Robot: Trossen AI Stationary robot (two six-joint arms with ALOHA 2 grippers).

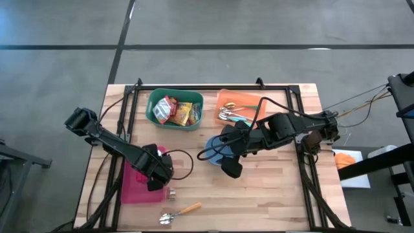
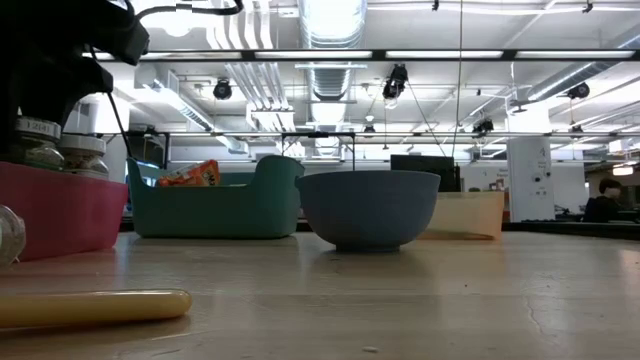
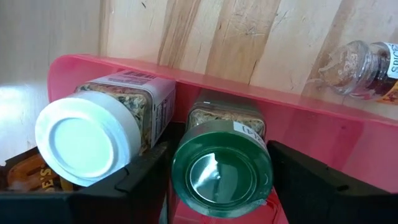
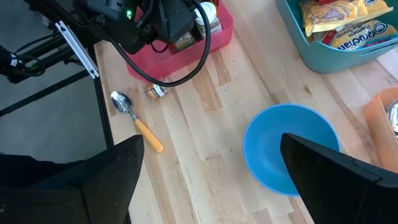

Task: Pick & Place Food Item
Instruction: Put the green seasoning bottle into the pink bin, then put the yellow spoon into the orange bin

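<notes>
jars in pink bin: two upright, one white-lid jar (image 3: pixel 87 140), one green-lid jar (image 3: pixel 222 174), side by side, touching or nearly so
pink bin (image 1: pixel 132 188): one, near-left part of the worktop (image 1: pixel 272 194)
loose bottle (image 3: pixel 364 65): one, lying on its side on the wood just outside the pink bin's wall
spoon (image 1: pixel 180 212): one with a yellow handle, on the worktop near the front edge, beside the bottle
bowl (image 4: pixel 289 146): one, blue, mid-worktop
teal bin (image 1: pixel 174 109): one, holding snack packets (image 1: pixel 173 111), count unclear
orange tray (image 1: pixel 236 103): one, with metal cutlery
left claw (image 3: pixel 217 180): over the pink bin, fingers spread either side of the green-lid jar, gaps showing, not pinching it
right claw (image 4: pixel 211 180): hangs above the worktop by the bowl, fingers wide apart, holding nothing
</notes>
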